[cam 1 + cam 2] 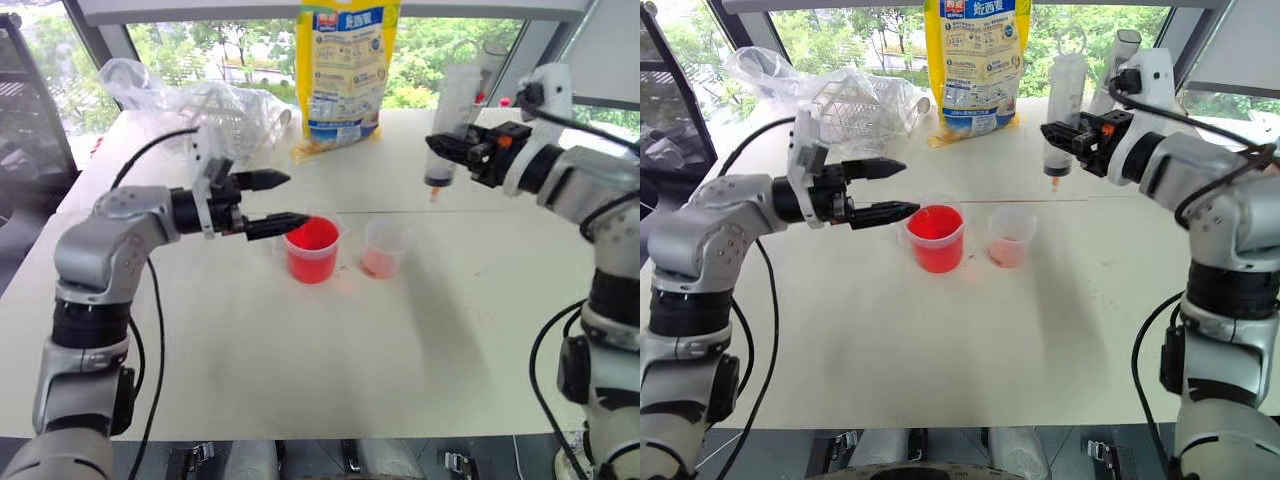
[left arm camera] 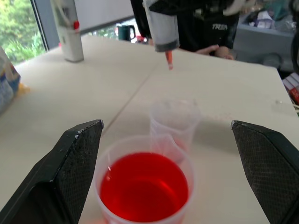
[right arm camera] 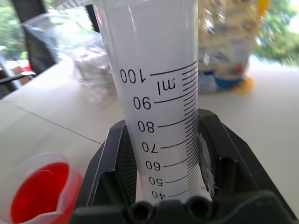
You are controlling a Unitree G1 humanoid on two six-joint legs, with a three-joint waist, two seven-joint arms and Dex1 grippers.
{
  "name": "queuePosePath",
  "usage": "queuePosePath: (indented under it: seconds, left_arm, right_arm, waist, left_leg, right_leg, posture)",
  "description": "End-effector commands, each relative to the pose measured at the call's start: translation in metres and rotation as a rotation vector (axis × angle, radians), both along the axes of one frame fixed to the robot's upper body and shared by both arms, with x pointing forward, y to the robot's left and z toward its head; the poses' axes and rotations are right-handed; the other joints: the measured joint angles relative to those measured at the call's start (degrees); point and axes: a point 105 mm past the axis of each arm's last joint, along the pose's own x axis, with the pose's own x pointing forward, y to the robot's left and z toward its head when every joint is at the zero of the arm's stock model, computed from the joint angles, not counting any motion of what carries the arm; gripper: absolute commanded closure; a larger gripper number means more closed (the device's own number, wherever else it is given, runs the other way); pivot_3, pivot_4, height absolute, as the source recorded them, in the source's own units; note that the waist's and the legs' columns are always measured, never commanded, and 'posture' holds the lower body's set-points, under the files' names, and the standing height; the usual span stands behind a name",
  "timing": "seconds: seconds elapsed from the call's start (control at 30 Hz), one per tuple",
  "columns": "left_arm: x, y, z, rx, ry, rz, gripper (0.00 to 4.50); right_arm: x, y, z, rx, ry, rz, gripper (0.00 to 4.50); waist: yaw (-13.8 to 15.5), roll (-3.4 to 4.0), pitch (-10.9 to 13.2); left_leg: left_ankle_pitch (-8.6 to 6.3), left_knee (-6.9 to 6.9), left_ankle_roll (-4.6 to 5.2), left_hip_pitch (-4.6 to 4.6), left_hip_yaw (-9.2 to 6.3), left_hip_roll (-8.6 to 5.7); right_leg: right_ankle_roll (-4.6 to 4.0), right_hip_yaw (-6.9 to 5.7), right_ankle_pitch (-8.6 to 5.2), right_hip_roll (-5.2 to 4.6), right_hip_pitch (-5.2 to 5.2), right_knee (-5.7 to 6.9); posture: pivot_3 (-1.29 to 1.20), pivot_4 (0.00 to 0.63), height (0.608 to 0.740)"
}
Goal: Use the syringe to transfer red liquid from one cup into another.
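At centre of the head view, on the white table (image 1: 300,360), stands the big cup (image 1: 313,250) of red liquid (image 1: 312,236), with the small cup (image 1: 386,247), faintly pink at the bottom, just to its right. Left gripper (image 1: 280,200) sits left of the big cup well above rim height, fingers spread wide, holding nothing. Right gripper (image 1: 447,148), upper right, is clamped on the syringe (image 1: 448,125); barrel upright, orange tip down, hanging above and right of the small cup. Yellow bag (image 1: 345,65) stands at top centre.
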Motion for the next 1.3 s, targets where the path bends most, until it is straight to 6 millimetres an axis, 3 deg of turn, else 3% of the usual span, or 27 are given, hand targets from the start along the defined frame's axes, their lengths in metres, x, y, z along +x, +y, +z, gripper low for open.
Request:
queuePosePath:
  seconds: [0.03, 0.1, 0.2, 0.43, 0.77, 0.8, 1.0, 1.17, 1.3]
  left_arm:
    - [-0.015, 0.004, 0.01, 0.003, -0.058, -0.014, 0.02]
    - [-0.018, 0.004, 0.008, -0.004, -0.051, -0.006, 0.02]
    - [-0.02, 0.002, 0.006, -0.013, -0.053, -0.005, 0.02]
    - [-0.023, 0.002, 0.006, -0.007, -0.054, 0.003, 0.02]
    - [-0.031, -0.001, 0.005, 0.025, -0.058, -0.012, 0.02]
    - [-0.032, -0.001, 0.005, 0.029, -0.058, -0.012, 0.02]
    - [-0.034, 0.002, 0.004, 0.045, -0.054, -0.003, 0.0]
    - [-0.038, 0.002, 0.003, 0.05, -0.036, -0.01, 0.0]
    - [-0.039, 0.007, 0.005, 0.065, -0.039, 0.006, 0.0]
  right_arm:
    - [-0.006, -0.019, 0.011, 0.001, 0.11, -0.068, 3.09]
    - [-0.012, -0.026, -0.022, -0.047, 0.367, -0.082, 3.09]
    - [-0.014, -0.033, -0.058, -0.056, 0.534, -0.128, 3.09]
    - [-0.01, -0.044, -0.098, -0.026, 0.685, -0.226, 3.09]
    - [-0.001, -0.041, -0.14, -0.037, 0.815, -0.287, 3.09]
    - [0.0, -0.041, -0.142, -0.039, 0.819, -0.289, 3.09]
    - [0.003, -0.041, -0.142, -0.033, 0.818, -0.289, 0.21]
    - [0.001, -0.043, -0.131, -0.041, 0.8, -0.28, 0.09]
    - [-0.007, -0.038, -0.089, -0.089, 0.653, -0.169, 0.09]
  waist:
    - [-0.03, 0.0, 0.0]
    - [-0.08, 0.01, 0.0]
    - [-0.17, -0.12, -0.08]
    - [-0.17, 0.0, -0.02]
    - [-0.16, 0.0, -0.02]
    - [-0.18, 0.0, -0.02]
    - [-0.18, -0.01, -0.02]
    - [-0.17, -0.01, -0.02]
    - [-0.14, 0.05, 0.01]
  left_leg:
    - [0.0, -0.03, 0.0, 0.0, 0.0, 0.0]
    - [-0.01, -0.05, 0.01, 0.0, -0.02, 0.0]
    - [-0.02, -0.09, 0.03, 0.02, -0.02, -0.01]
    - [-0.02, -0.05, 0.04, -0.06, 0.01, -0.07]
    - [-0.02, -0.06, 0.03, -0.06, 0.01, -0.07]
    - [-0.02, -0.06, 0.03, -0.06, 0.01, -0.07]
    - [-0.02, -0.06, 0.03, -0.06, 0.0, -0.07]
    - [-0.02, -0.07, 0.03, -0.06, 0.0, -0.07]
    - [-0.02, -0.09, 0.03, -0.1, 0.0, -0.07]
  right_leg:
    - [0.0, 0.01, 0.0, 0.0, -0.01, -0.01]
    - [-0.02, 0.0, -0.01, 0.02, -0.02, -0.03]
    - [-0.04, 0.0, -0.02, 0.07, 0.01, -0.1]
    - [0.0, 0.03, 0.0, 0.11, -0.04, -0.09]
    - [0.01, 0.01, 0.0, 0.14, -0.05, -0.1]
    - [0.01, 0.01, 0.0, 0.14, -0.05, -0.1]
    - [0.01, 0.0, 0.0, 0.17, -0.05, -0.11]
    - [0.01, 0.01, 0.0, 0.17, -0.05, -0.11]
    - [0.01, 0.01, 0.0, 0.15, -0.1, -0.1]
  posture:
    - [0.0, 0.15, 0.74]
    - [0.0, 0.15, 0.74]
    - [0.0, 0.15, 0.74]
    - [0.0, 0.15, 0.74]
    - [0.0, 0.15, 0.74]
    - [0.0, 0.15, 0.74]
    - [0.0, 0.15, 0.74]
    - [0.0, 0.15, 0.74]
    - [0.0, 0.15, 0.74]
